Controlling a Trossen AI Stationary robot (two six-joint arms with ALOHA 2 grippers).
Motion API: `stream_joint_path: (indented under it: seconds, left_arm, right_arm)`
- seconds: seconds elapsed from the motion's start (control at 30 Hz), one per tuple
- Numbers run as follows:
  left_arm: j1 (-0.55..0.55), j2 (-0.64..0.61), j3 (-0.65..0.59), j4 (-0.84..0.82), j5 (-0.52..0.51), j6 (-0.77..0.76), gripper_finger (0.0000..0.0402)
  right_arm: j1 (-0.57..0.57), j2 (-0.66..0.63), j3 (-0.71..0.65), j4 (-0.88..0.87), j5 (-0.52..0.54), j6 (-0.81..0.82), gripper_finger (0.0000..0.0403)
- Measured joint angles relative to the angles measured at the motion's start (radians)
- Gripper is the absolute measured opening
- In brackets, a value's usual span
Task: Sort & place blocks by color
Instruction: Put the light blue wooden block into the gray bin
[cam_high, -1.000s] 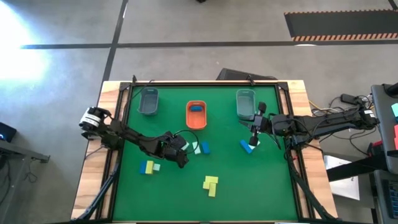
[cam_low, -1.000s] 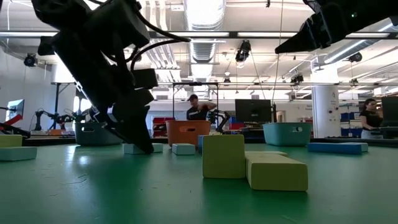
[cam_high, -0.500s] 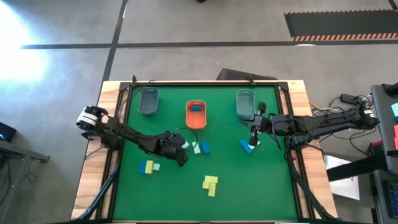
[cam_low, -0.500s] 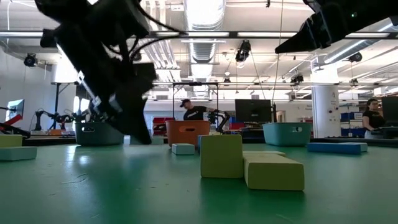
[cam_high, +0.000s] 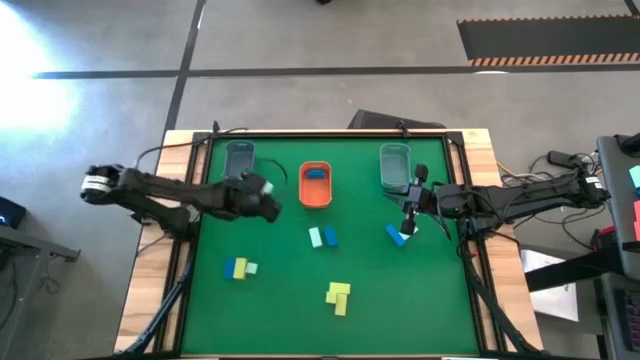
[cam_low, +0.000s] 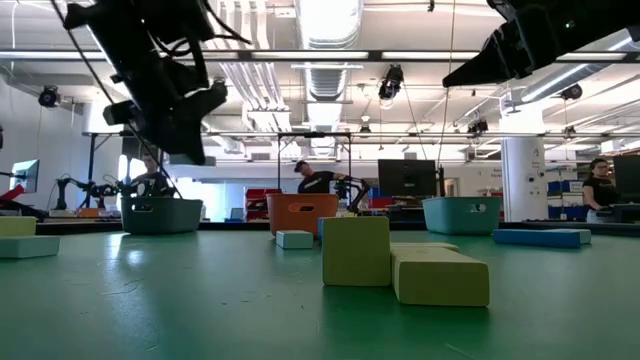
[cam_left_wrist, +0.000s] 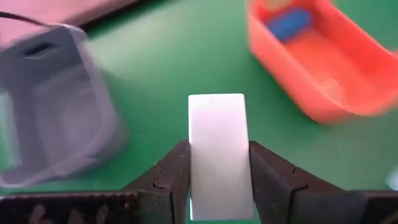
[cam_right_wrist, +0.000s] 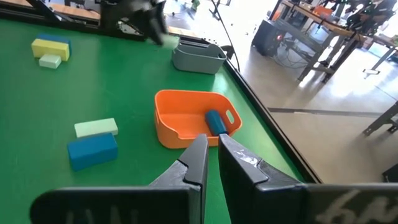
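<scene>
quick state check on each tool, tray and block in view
left tool: shut on pale mint block, raised near left grey tray
right tool: shut, holds nothing, waits by right grey tray
orange tray: holds one blue block
left grey tray: contents unclear
yellow blocks: loose on the table, touching

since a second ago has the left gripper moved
Yes. In the high view the left gripper, shut on a mint block, went from near the table's middle up toward the left grey tray.
</scene>
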Motion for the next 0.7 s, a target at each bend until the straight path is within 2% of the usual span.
stream_joint_path:
  seconds: [0.33, 0.57, 0.7]
  left_arm:
    - [0.330, -0.113, -0.085, -0.021, -0.001, 0.204, 0.0114]
    - [0.511, -0.094, -0.120, 0.086, 0.033, 0.385, 0.0114]
    - [0.583, -0.068, -0.145, 0.145, 0.052, 0.424, 0.0114]
  right_arm:
    - [0.000, 0.000, 0.000, 0.000, 0.000, -0.001, 0.0028]
    - [0.000, 0.000, 0.000, -0.001, 0.000, -0.002, 0.0028]
    - [0.000, 0.000, 0.000, 0.000, 0.000, -0.002, 0.0028]
